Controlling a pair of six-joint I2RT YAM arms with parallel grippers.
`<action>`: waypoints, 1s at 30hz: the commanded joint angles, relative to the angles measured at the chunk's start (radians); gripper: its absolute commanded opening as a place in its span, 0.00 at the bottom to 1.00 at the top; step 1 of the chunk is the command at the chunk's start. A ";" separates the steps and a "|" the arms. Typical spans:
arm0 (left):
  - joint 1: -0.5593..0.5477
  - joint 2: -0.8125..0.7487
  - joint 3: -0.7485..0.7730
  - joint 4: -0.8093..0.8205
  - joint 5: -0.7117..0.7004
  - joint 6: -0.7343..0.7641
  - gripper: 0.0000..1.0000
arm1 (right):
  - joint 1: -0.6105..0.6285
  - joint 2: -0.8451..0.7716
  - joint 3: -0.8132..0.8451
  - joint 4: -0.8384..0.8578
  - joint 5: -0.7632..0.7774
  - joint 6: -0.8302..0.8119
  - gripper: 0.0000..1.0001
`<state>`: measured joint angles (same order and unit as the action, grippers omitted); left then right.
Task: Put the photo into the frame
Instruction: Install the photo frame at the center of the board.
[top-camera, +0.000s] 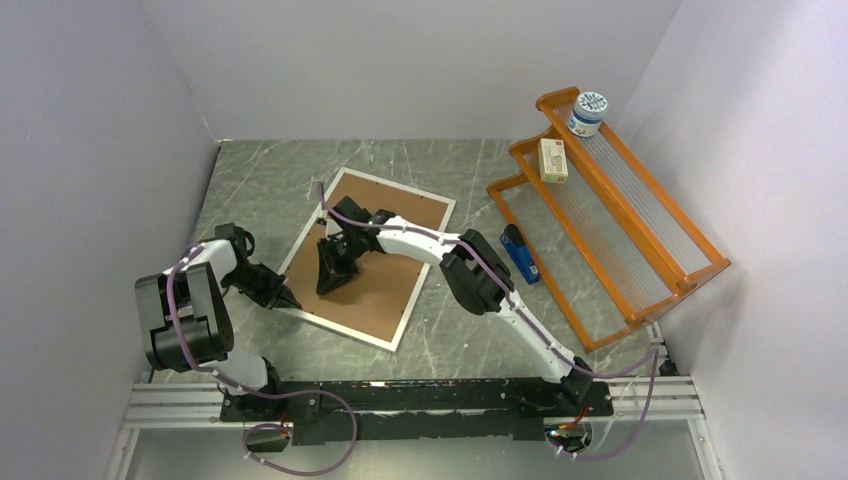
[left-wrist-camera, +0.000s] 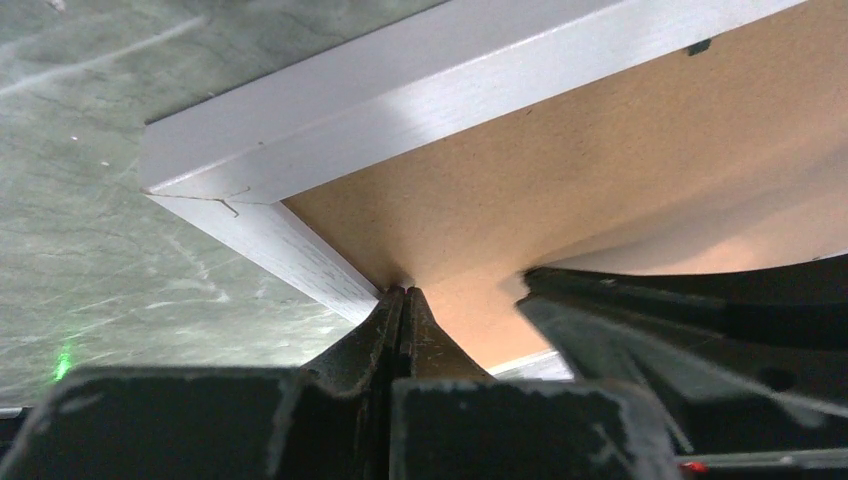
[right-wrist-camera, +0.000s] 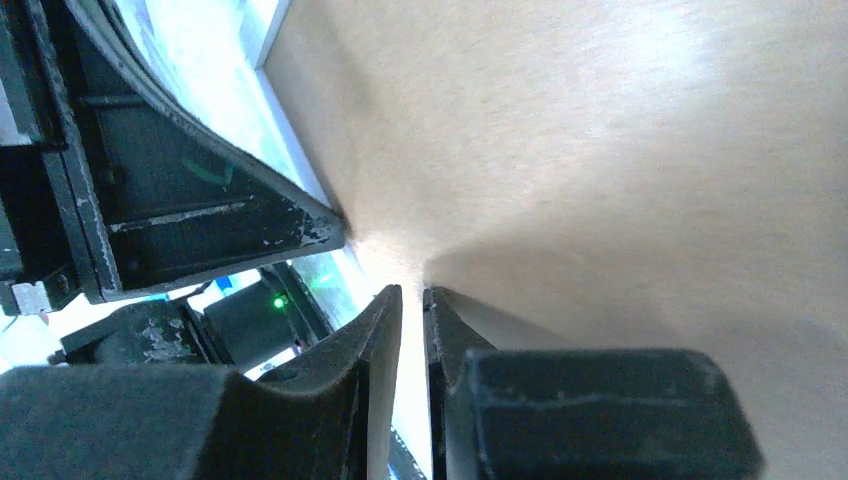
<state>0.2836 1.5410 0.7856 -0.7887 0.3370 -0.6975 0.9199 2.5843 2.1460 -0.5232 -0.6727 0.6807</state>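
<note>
From above, the frame (top-camera: 345, 330) is lying face down on the grey marbled table (top-camera: 250, 190), left of centre, with its silvery-white rim surrounding the brown backing board (top-camera: 385, 285). The left gripper (top-camera: 288, 298) is pressing against the frame's near rim near its left corner. The right gripper (top-camera: 333, 278) is reaching down onto the board just beside it. Well off to the right, an orange rack (top-camera: 600, 212) is carrying a white jar (top-camera: 587, 112) and a small box (top-camera: 553, 160), and a blue object (top-camera: 520, 255) is lying at its foot.

Through the left wrist camera, the left gripper's fingers (left-wrist-camera: 385, 330) are clamped tight together with nothing between them. Their tips are touching the spot where the rim (left-wrist-camera: 400, 100) is meeting the board (left-wrist-camera: 600, 170). The right gripper is showing as a dark bulk at the right, over the board.

Through the right wrist camera, the right gripper's fingers (right-wrist-camera: 370, 340) are standing nearly together, leaving only a thin slit, with their tips at the board (right-wrist-camera: 600, 130). I cannot tell whether they are pinching anything. A scuffed dark finger of the left gripper (right-wrist-camera: 230, 220) is poking in from the left, its tip against the board.
</note>
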 joint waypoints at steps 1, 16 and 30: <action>-0.002 0.027 -0.012 -0.031 -0.100 0.012 0.03 | -0.092 0.102 -0.086 -0.107 0.436 -0.103 0.21; -0.001 -0.045 0.093 0.016 0.117 0.113 0.31 | -0.062 -0.420 -0.537 0.282 -0.065 -0.232 0.45; -0.003 -0.024 0.103 -0.055 0.114 0.204 0.28 | 0.014 -0.402 -0.669 0.357 -0.274 -0.163 0.33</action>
<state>0.2836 1.5112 0.9028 -0.8082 0.4408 -0.5312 0.9417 2.1605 1.4685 -0.1787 -0.9081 0.5201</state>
